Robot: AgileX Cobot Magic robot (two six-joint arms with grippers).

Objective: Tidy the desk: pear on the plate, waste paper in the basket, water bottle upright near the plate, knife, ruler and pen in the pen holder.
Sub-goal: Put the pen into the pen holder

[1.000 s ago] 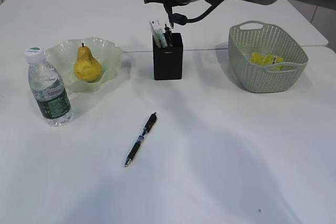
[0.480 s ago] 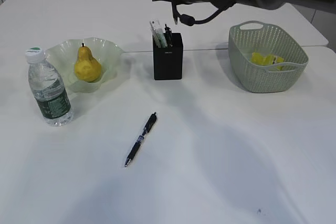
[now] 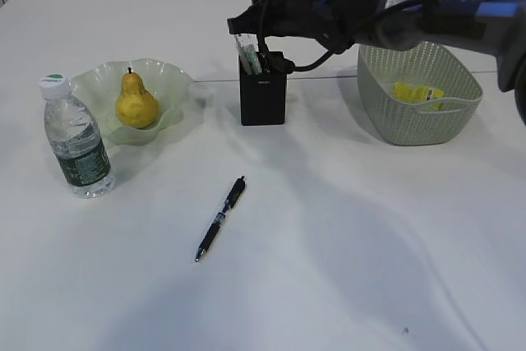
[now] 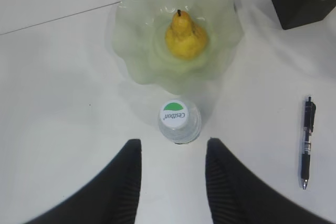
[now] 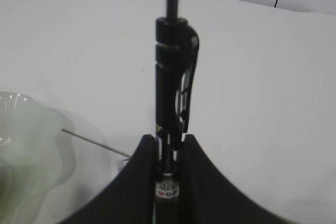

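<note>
We start with the white table [image 3: 345, 269], over which the dark right arm [image 3: 427, 18] has dropped from its higher position a moment ago and now hangs right above the pen holder. The grey-green perforated plastic basket [image 3: 419, 96] already contains the crumpled yellow waste paper [image 3: 415, 93]. The pale-green wavy glass plate [image 3: 168, 88] holds the yellow pear [image 3: 136, 103], and the clear water bottle [image 3: 76, 141] with the white cap stands upright just beside it. The left gripper [image 4: 173, 142] hovers over that bottle, jaws spread and empty. The matte black square pen holder [image 3: 263, 98] already has a few items in it (we cannot tell which). The right gripper [image 5: 169, 148] pinches a black click pen [image 5: 173, 66] upright, so we judge its drop into the holder is close. A second black pen [image 3: 220, 219] lies on the table, well apart from the holder, and will need its own trip.
</note>
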